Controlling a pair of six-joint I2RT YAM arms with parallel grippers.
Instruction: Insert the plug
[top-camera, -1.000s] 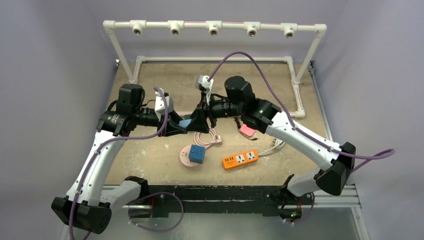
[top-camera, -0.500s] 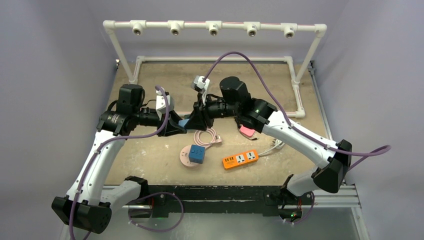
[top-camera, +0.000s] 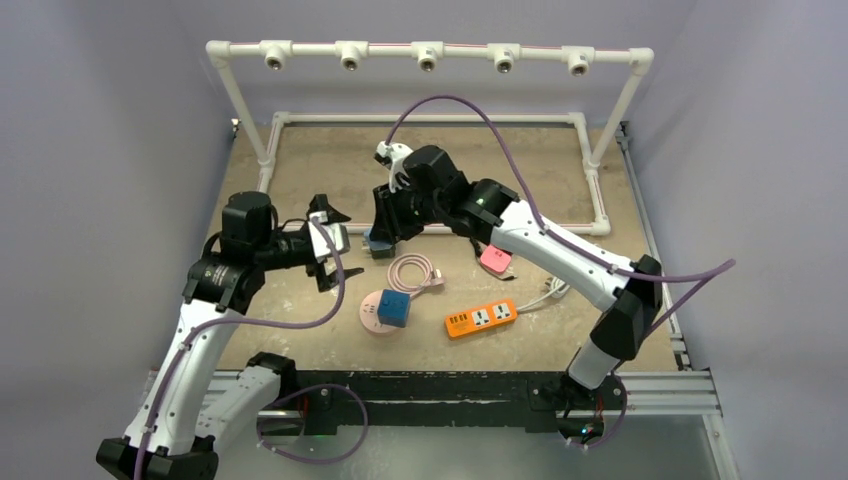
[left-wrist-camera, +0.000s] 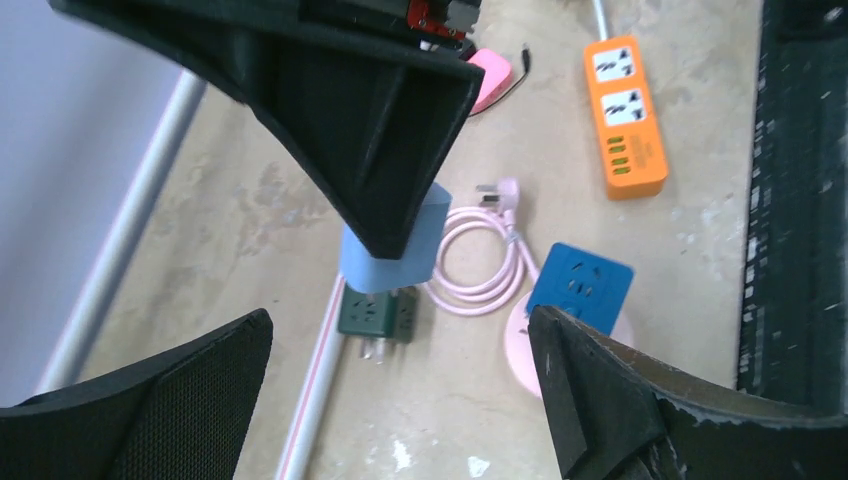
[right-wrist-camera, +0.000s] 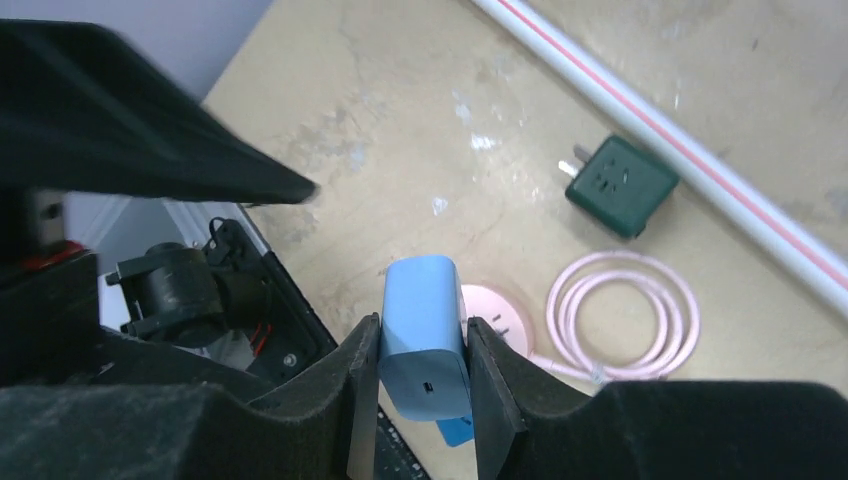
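The plug is a light blue charger block (right-wrist-camera: 425, 340), pinched between the fingers of my right gripper (right-wrist-camera: 424, 325), which is shut on it above the table. In the left wrist view the plug (left-wrist-camera: 400, 255) hangs from the right gripper's dark fingers (left-wrist-camera: 380, 130), just above a dark green adapter (left-wrist-camera: 375, 315). My left gripper (top-camera: 335, 243) stands wide open to the plug's left, with nothing between its fingers. A blue socket cube (top-camera: 394, 307) sits on a pink disc (left-wrist-camera: 520, 340). An orange power strip (top-camera: 481, 318) lies to the cube's right.
A coiled pink cable (top-camera: 415, 272) lies between the adapter and the cube. A pink object (top-camera: 494, 260) sits under the right forearm. A white pipe frame (top-camera: 430, 50) borders the back and sides, and one pipe (right-wrist-camera: 700, 170) runs close behind the green adapter (right-wrist-camera: 620, 185).
My left gripper has opened, let go of the plug and drawn back to the left. My right gripper has closed on the plug and turned and come down with it.
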